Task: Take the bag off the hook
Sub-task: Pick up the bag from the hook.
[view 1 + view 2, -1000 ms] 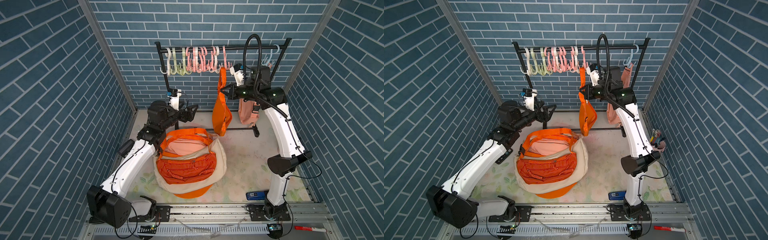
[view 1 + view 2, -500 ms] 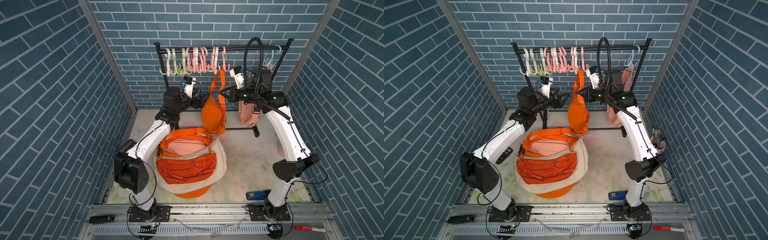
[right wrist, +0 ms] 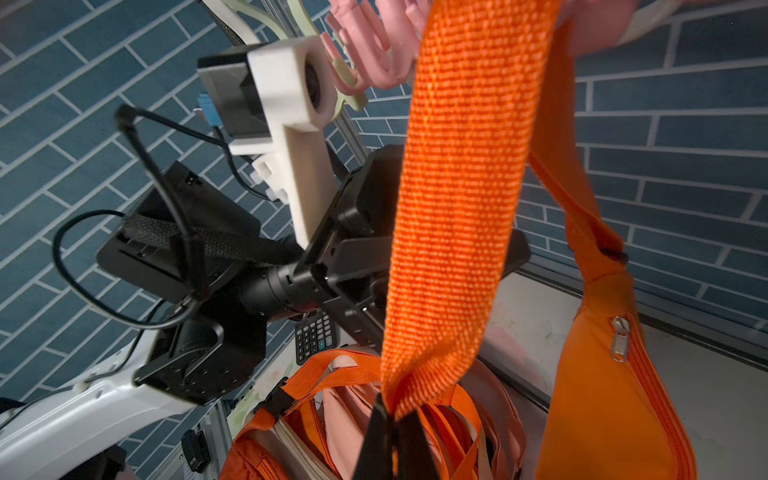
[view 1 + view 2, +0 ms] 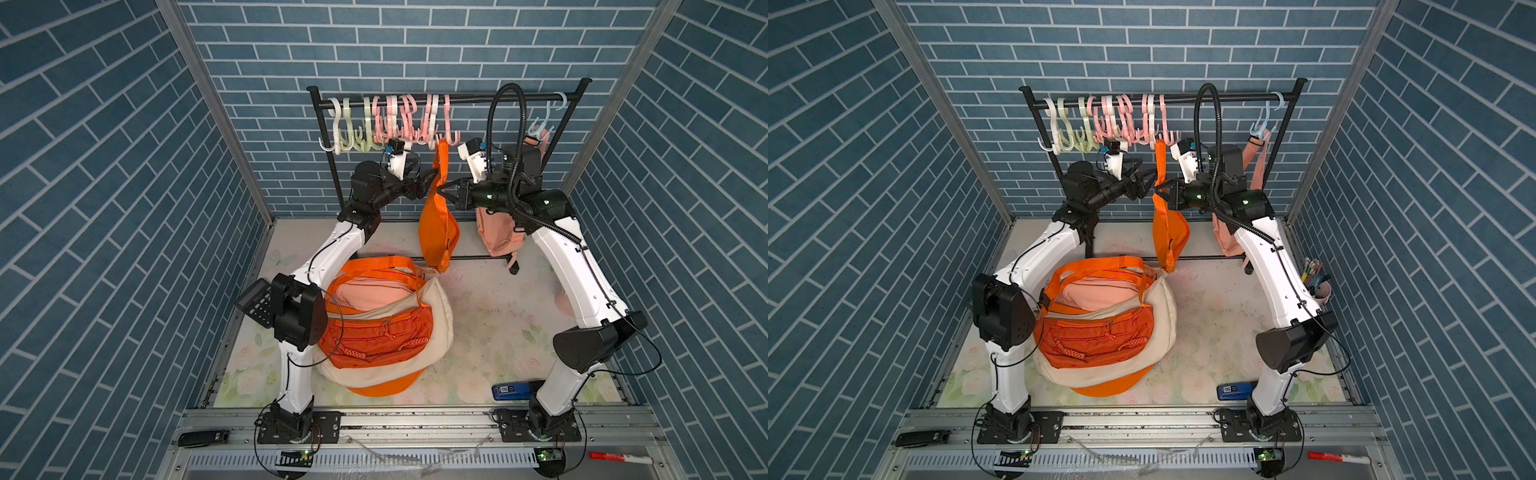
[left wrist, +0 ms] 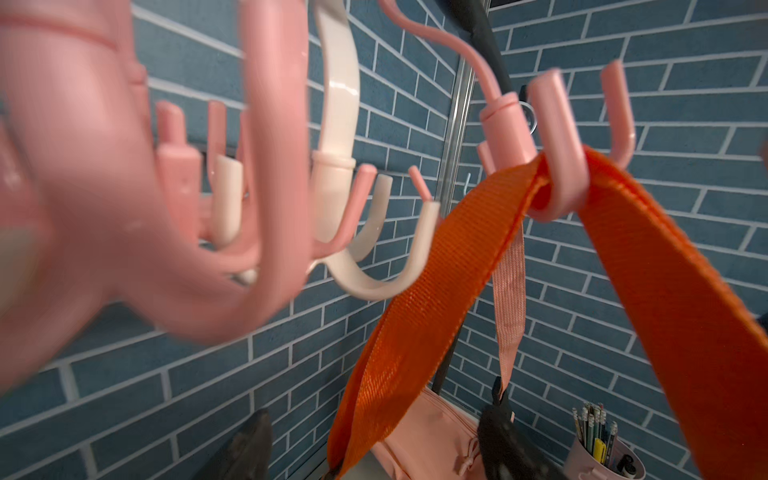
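Left gripper (image 4: 428, 183): jaws wide apart, one finger (image 5: 249, 449) on either side of the strap (image 5: 432, 274). Nothing is clamped, and whether it touches the strap cannot be told.
Orange bag (image 4: 437, 226): hangs between the two grippers, its strap looped over a pink hook (image 5: 561, 174) on the rack rail (image 4: 469, 99).
Right gripper (image 3: 392, 424): jaws closed tight, pinching the strap below the hook.
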Controlling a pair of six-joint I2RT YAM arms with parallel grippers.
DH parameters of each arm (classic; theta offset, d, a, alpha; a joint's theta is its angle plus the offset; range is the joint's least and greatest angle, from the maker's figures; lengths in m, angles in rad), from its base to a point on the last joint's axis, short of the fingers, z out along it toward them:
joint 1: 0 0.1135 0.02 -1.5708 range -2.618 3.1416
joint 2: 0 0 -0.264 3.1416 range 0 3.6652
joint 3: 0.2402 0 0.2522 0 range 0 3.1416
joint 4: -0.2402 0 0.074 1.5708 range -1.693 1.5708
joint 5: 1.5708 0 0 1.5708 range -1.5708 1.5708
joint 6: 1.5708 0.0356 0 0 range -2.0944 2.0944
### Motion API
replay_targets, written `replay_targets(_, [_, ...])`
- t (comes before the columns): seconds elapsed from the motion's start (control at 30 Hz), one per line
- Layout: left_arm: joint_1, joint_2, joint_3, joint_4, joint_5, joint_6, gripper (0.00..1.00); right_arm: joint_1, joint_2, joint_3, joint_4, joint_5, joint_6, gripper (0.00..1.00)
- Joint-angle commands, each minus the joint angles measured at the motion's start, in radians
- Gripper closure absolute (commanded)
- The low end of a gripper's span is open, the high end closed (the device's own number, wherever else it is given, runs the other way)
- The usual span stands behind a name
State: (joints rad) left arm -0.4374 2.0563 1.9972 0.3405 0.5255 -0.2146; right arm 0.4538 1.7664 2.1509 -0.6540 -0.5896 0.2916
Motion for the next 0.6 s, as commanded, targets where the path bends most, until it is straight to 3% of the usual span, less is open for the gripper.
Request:
replay_targets(0.0, [-0.016,0.037,0.069,0.058,0.03,-0.01,0.22,0.014,-0.036,-0.017,-0.007,-0.06,0.024,1.0])
replay_targets(0.2, [-0.03,0.11,0.148,0.072,0.027,-0.012,0.32,0.016,-0.054,-0.038,0.005,-0.067,0.025,1.0])
replay_targets(0.4, [-0.047,0.165,0.245,0.025,0.035,0.007,0.64,0.015,-0.079,-0.067,-0.019,-0.043,0.001,1.0])
replay_targets(0.57, [-0.057,0.15,0.223,0.05,0.018,-0.001,1.0,0.013,-0.111,-0.112,-0.014,0.027,0.004,1.0])
